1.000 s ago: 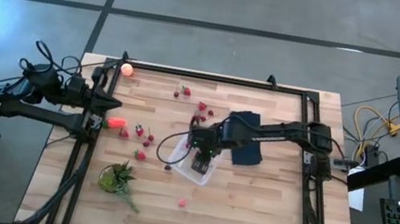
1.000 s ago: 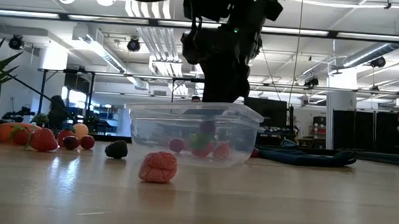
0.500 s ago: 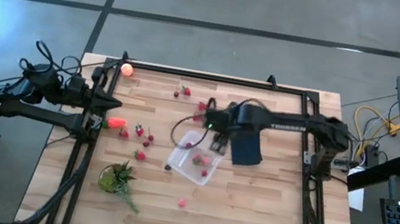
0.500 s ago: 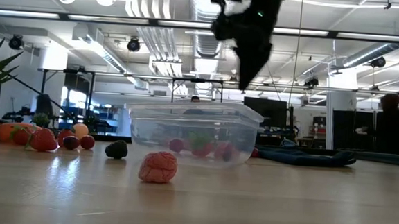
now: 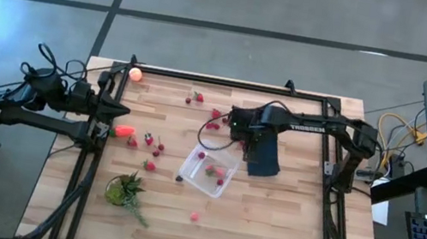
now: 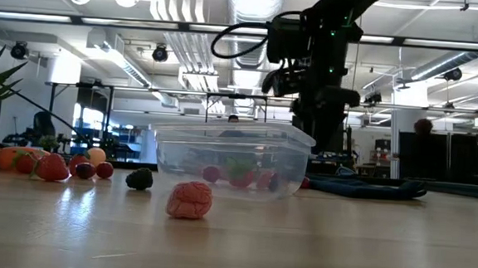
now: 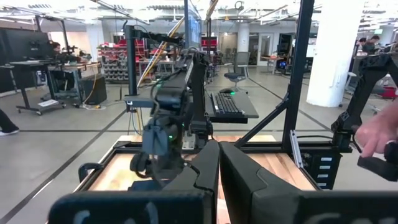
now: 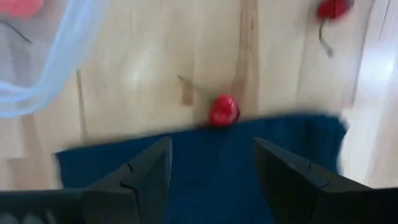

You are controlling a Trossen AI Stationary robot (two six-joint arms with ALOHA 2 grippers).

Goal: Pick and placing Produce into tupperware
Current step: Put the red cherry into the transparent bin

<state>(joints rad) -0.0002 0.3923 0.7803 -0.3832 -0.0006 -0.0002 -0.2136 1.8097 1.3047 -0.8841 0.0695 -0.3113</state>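
The clear tupperware sits mid-table with a few red berries inside; it also shows in the low view. More red berries lie on the wood to its left and far side, and one lies near the front. The elongated orange-red piece and the peach ball lie at the left. My right gripper hangs open and empty over the left edge of the navy cloth, above a red berry at that cloth's edge. My left gripper is shut at the table's left edge.
A green leafy bunch lies at the front left. The navy cloth lies right of the tupperware. A small dark piece sits beside the box. A black frame runs round the table's edges.
My right gripper has gone from over the tupperware toward the table's far right, and now stands over the navy cloth's left edge. The berries in the tupperware, hidden by it before, now show. The box has stayed where it was.
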